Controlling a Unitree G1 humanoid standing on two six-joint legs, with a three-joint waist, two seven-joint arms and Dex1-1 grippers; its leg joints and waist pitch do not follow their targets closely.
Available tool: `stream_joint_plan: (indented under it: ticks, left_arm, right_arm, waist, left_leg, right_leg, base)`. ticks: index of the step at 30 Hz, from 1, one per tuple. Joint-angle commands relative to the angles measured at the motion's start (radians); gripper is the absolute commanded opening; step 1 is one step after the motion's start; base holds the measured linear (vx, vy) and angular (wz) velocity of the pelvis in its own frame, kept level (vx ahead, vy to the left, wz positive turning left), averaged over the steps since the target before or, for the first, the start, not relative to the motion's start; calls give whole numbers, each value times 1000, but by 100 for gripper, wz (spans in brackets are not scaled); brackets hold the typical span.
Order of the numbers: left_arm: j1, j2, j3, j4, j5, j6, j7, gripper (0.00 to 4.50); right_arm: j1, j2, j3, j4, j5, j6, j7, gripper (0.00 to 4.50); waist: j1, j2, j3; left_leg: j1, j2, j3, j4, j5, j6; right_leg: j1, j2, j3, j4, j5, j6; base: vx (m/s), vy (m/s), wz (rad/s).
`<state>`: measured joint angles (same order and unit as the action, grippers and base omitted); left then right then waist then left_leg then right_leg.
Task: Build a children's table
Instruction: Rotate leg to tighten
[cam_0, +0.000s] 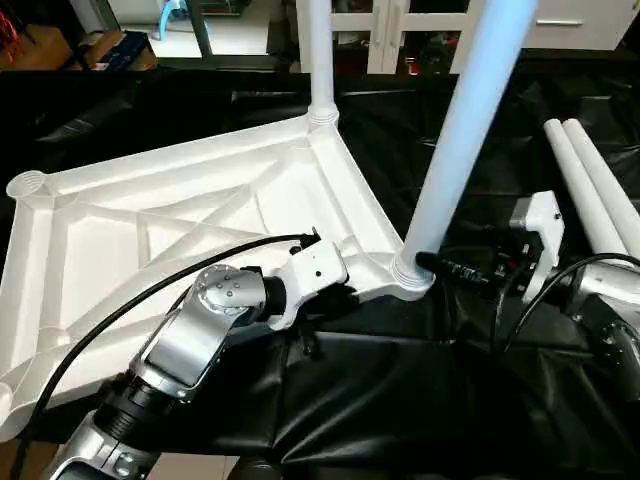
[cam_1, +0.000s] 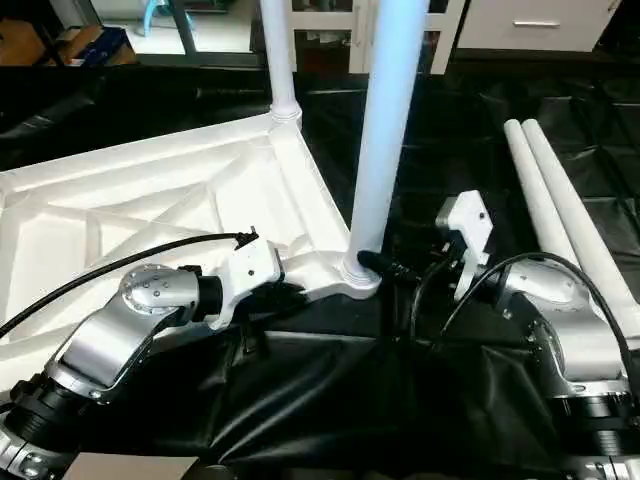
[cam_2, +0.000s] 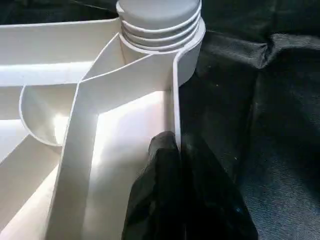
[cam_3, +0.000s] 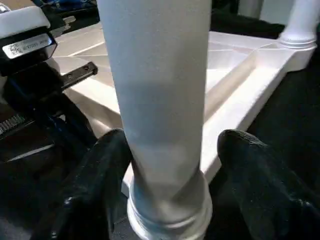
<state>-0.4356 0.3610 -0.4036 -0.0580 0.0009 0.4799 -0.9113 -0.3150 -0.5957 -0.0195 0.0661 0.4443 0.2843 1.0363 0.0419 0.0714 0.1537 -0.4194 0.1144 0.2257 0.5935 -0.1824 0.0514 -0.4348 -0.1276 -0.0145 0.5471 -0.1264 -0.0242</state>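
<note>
- The table top (cam_0: 180, 230) lies upside down on the black-covered worktop (cam_0: 400, 400), with its ribs facing up.
- Two legs already stand in corner sockets: the far leg (cam_0: 318, 60) and the near leg (cam_1: 385, 130).
- Two spare legs (cam_1: 560, 210) lie side by side on the cloth, to the robot's right.
- The job looks about half done. The step now seems to be seating the near leg in its socket (cam_0: 410, 275).
- The right gripper (cam_3: 167, 150) reaches in low from the right. Its jaws sit open on both sides of the near leg, close to it; I cannot tell if they touch.
- The left gripper (cam_2: 175, 165) has its jaws pinched on the top's edge wall, just beside that socket, with the arm bent across the front.
- Next, a spare leg needs picking up and standing in an empty socket (cam_0: 28, 184).
</note>
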Motion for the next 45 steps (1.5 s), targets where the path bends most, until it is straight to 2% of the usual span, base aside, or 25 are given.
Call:
stream_joint_plan:
  ticks: [1,6,8,12,16,18,20,22,23,25,26,27,28,29,31,32,34,35,36,37,38,40,42,43,45]
  left_arm:
    - [15,2,-42,-19,-9,-7,-39,0]
    - [11,5,-41,-16,-12,-7,-39,0]
    - [9,9,-42,-13,-14,-9,-42,0]
    - [7,11,-43,-11,-14,-10,-41,0]
    - [-12,-12,-38,13,7,40,13,0]
    - [-31,-45,-33,42,22,69,62,0]
    - [-73,-135,-14,107,61,150,197,0]
    - [-94,-181,-2,135,76,198,259,0]
    - [-121,-238,15,163,77,228,316,0]
    - [-139,-276,27,179,72,241,346,0]
    - [-164,-333,43,198,63,263,391,0]
    - [-175,-352,46,206,60,265,402,0]
    - [-180,-360,48,210,60,264,409,0]
    - [-185,-369,49,215,59,263,416,0]
    - [-198,-392,57,226,61,267,430,0]
    - [-207,-405,61,234,64,269,436,0]
    - [-211,-402,63,235,67,268,434,0]
    - [-207,-382,65,231,69,262,423,0]
    - [-202,-366,65,226,70,255,415,0]
    - [-200,-359,67,225,71,253,413,0]
    - [-183,-331,64,203,69,247,394,0]
    - [-162,-304,55,172,61,237,363,0]
    - [-126,-263,40,128,45,214,307,0]
    - [-106,-241,35,106,37,201,278,0]
    - [-86,-216,27,86,30,178,245,0]
  right_arm:
    - [-8,-2,9,4,15,16,11,276]
    - [-1,-9,5,10,28,29,39,242]
    - [-4,-7,3,17,25,30,48,225]
    - [-1,-7,2,12,27,36,51,194]
    - [-27,51,-11,72,-51,12,-120,190]
    - [-42,105,-18,115,-103,12,-258,189]
    - [-57,236,-62,179,-136,44,-520,188]
    - [-64,283,-65,204,-160,60,-617,188]
    - [-82,348,-81,242,-167,63,-726,188]
    - [-102,398,-102,275,-164,45,-805,187]
    - [-136,471,-137,332,-168,-16,-926,187]
    - [-154,490,-140,362,-177,-37,-957,187]
    - [-163,498,-141,379,-180,-49,-972,187]
    - [-173,506,-142,396,-184,-60,-987,187]
    - [-197,525,-145,432,-196,-93,-1022,187]
    - [-218,526,-117,455,-214,-110,-997,187]
    - [-232,514,-86,452,-243,-128,-972,187]
    - [-238,487,-51,417,-266,-143,-914,257]
    - [-236,468,-38,386,-278,-148,-887,257]
    - [-236,460,-35,374,-286,-155,-879,257]
    - [-221,433,-33,298,-273,-115,-834,278]
    - [-199,393,-24,219,-271,-96,-789,293]
    - [-161,322,-3,127,-244,-82,-683,293]
    - [-140,287,1,85,-217,-72,-619,293]
    - [-116,251,5,44,-182,-47,-551,293]
  waist:
    - [0,-22,-89]
    - [6,-21,-88]
    - [9,-17,-87]
    - [7,-20,-86]
    - [5,-21,-86]
    - [-2,-24,-84]
    - [-15,-26,-78]
    - [-24,-24,-75]
    - [-30,-22,-76]
    - [-37,-19,-73]
    - [-44,-20,-74]
    - [-49,-9,-74]
    - [-55,-14,-73]
    - [-58,-12,-72]
    - [-59,-11,-71]
    - [-63,-15,-71]
    - [-64,-18,-70]
    - [-64,-19,-67]
    - [-61,-27,-70]
    - [-60,-24,-71]
    - [-58,-31,-71]
    - [-46,-30,-77]
    - [-33,-25,-79]
    - [-30,-28,-81]
    - [-17,-22,-83]
  left_leg:
    - [50,103,-54,-78,-89,154]
    - [49,103,-54,-76,-83,166]
    - [49,103,-56,-79,-112,153]
    - [50,103,-55,-82,-138,133]
    - [47,101,-54,-82,-154,120]
    - [44,99,-55,-83,-184,100]
    - [43,95,-58,-87,-270,52]
    - [41,95,-65,-93,-319,10]
    - [49,93,-66,-98,-379,-25]
    - [46,91,-69,-99,-410,-38]
    - [44,88,-71,-100,-443,-47]
    - [46,87,-75,-101,-477,-62]
    - [44,86,-78,-104,-492,-64]
    - [41,88,-82,-109,-517,-66]
    - [48,88,-81,-111,-548,-67]
    - [50,87,-77,-110,-555,-67]
    - [46,85,-78,-109,-559,-59]
    - [46,84,-76,-109,-558,-52]
    - [43,85,-78,-108,-536,-44]
    - [43,86,-77,-108,-521,-40]
    - [43,86,-72,-107,-496,-28]
    - [48,90,-66,-104,-423,-2]
    - [40,94,-61,-101,-313,41]
    - [40,95,-60,-100,-291,54]
    - [51,98,-52,-91,-218,100]
  right_leg:
    - [42,-27,13,-20,-89,-247]
    - [44,-29,13,-21,-108,-252]
    - [44,-29,12,-23,-144,-246]
    - [43,-27,13,-26,-161,-239]
    - [40,-29,15,-28,-183,-237]
    - [38,-29,15,-31,-234,-230]
    - [32,-32,17,-46,-373,-190]
    - [29,-29,13,-49,-440,-160]
    - [23,-23,11,-53,-462,-138]
    - [22,-23,9,-57,-463,-131]
    - [21,-24,6,-59,-479,-119]
    - [18,-24,2,-61,-499,-107]
    - [21,-20,-2,-65,-502,-98]
    - [26,-19,-6,-64,-487,-86]
    - [20,-15,-7,-69,-465,-78]
    - [13,-15,-5,-71,-448,-84]
    - [18,-18,-8,-70,-465,-82]
    - [16,-20,-5,-75,-483,-74]
    - [20,-23,-4,-72,-486,-66]
    - [20,-23,-3,-72,-475,-68]
    - [18,-21,1,-74,-449,-75]
    - [18,-23,8,-68,-366,-102]
    - [30,-22,11,-53,-237,-144]
    - [36,-22,10,-50,-210,-152]
    - [31,-21,14,-42,-126,-189]
  base:
    - [0,0,0]
    - [0,0,0]
    - [0,0,0]
    - [0,0,0]
    - [0,0,0]
    - [0,0,0]
    - [0,0,0]
    - [0,0,0]
    - [0,0,0]
    - [0,0,0]
    - [0,0,0]
    - [0,0,0]
    - [0,0,0]
    - [0,0,0]
    - [0,0,0]
    - [0,0,0]
    - [0,0,0]
    - [0,0,0]
    - [0,0,0]
    - [0,0,0]
    - [0,0,0]
    - [0,0,0]
    - [25,-4,2]
    - [51,-7,3]
    - [75,-12,10]
